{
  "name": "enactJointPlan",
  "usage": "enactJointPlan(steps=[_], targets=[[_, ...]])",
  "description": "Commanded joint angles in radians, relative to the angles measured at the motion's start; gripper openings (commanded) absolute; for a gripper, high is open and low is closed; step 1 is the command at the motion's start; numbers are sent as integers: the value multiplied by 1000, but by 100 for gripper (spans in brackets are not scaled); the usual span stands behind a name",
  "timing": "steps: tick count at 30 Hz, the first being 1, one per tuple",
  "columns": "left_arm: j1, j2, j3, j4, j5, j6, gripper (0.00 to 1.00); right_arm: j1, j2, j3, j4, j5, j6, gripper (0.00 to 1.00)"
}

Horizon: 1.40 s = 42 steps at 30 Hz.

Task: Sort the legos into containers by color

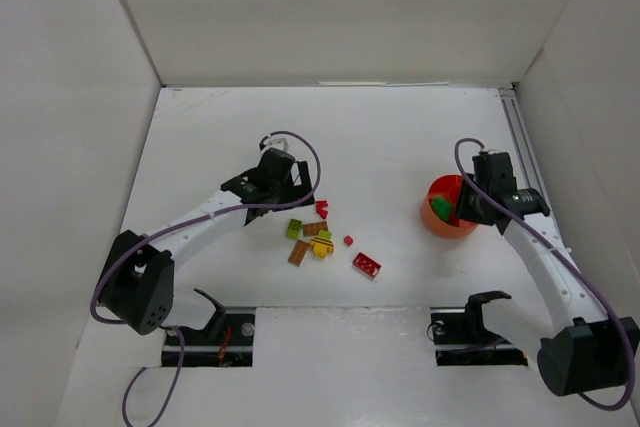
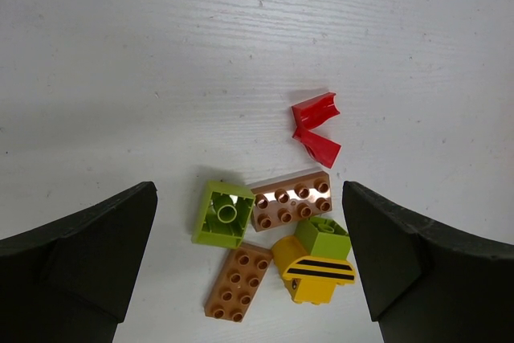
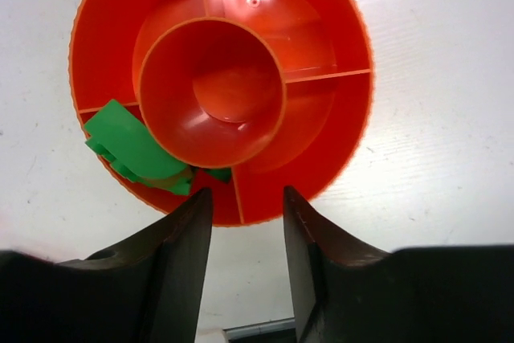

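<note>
**Loose bricks under the left arm, one green brick in the bowl**

Top view: the left gripper [image 1: 292, 187] hangs over the bench [image 1: 400, 137] just behind a loose cluster of bricks. The cluster holds a lime brick [image 1: 294, 229], two brown plates, a yellow piece [image 1: 322, 247] and a red brick [image 1: 366, 265] off to the right. The right gripper [image 1: 464, 205] sits over the orange-red bowl [image 1: 436, 223], well apart from the cluster.

Left wrist view: the left gripper [image 2: 249, 194] is spread wide and holds nothing. Between its fingers on the bench lie the lime brick [image 2: 222, 213], a brown plate [image 2: 291, 201], a second brown plate [image 2: 238, 281] and a yellow piece with black stripes [image 2: 315, 272]. A red piece [image 2: 315, 128] lies farther out.

Right wrist view: the right gripper [image 3: 245, 208] is only narrowly parted and holds nothing, just above the bowl's [image 3: 357, 46] near rim. A green brick [image 3: 128, 146] lies in an outer compartment, leaning against the round centre cup.
</note>
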Motion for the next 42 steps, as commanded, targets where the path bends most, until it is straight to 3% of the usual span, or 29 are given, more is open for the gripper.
enactJointPlan(steps=[1,6,13,16,17,18,20,29,38,42], targets=[[4,-16,38,4,5,13,100,-6,-56,54,-52,86,30,47],[4,-16,38,4,24,3,100,-15,-90,114,-141,186,90,55],[4,-54,-11,-7,24,-33,100,-15,-131,157,-90,183,26,61],[4,-54,-25,-17,24,-62,100,28,-131,157,20,66,-72,76],[4,-67,-47,-17,24,-62,100,52,-131,157,53,25,-90,85],[4,-79,-57,-17,24,-77,100,78,-131,157,79,2,-90,87],[4,-93,-92,-17,33,-103,100,167,-99,147,142,44,-72,100],[4,-116,-187,-2,54,-194,100,517,148,219,305,106,-61,100],[4,-243,-284,-28,67,-267,100,631,476,282,498,-4,45,100],[4,-318,-305,-71,42,-303,100,672,617,373,495,-14,93,98]])
